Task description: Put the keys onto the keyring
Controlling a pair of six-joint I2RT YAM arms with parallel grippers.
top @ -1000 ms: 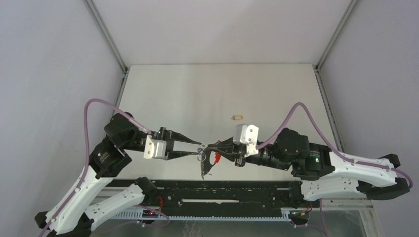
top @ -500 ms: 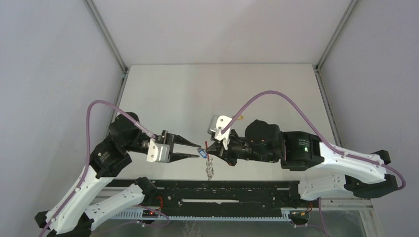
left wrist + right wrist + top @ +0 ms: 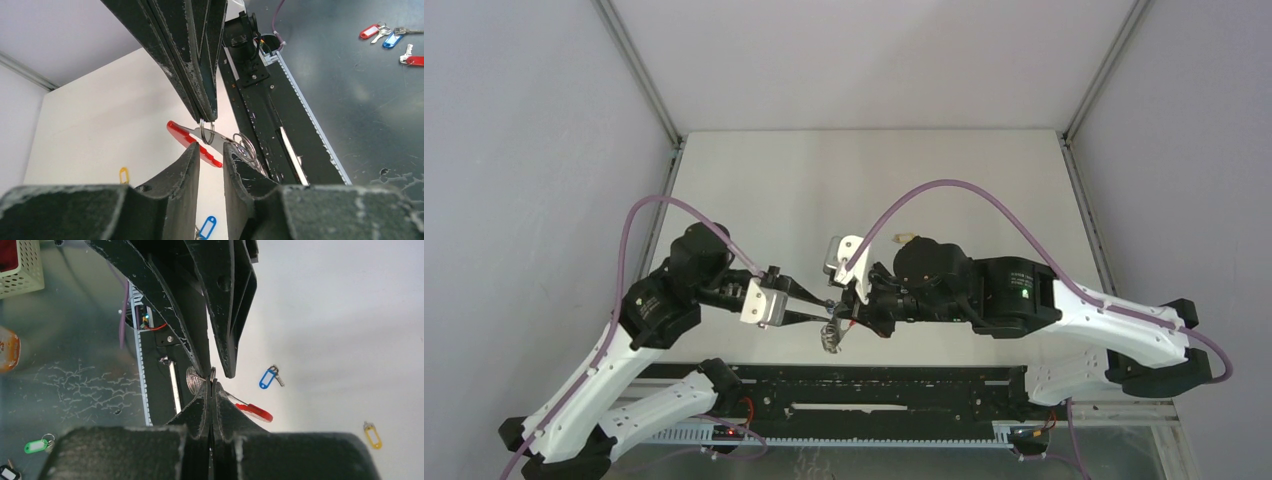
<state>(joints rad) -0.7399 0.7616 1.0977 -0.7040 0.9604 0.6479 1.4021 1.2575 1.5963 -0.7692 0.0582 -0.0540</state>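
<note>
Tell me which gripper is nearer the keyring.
Right. The right gripper is shut on the keyring, pinching its small wire loop; the left gripper is open, its tips just short of that loop.

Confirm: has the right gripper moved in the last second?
Yes. The right gripper swung its wrist left: from below the yellow key to well left of it.

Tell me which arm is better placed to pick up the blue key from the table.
Left. The left hand is open and holds nothing, while the right hand is shut on the keyring. The blue key lies loose on the table.
</note>
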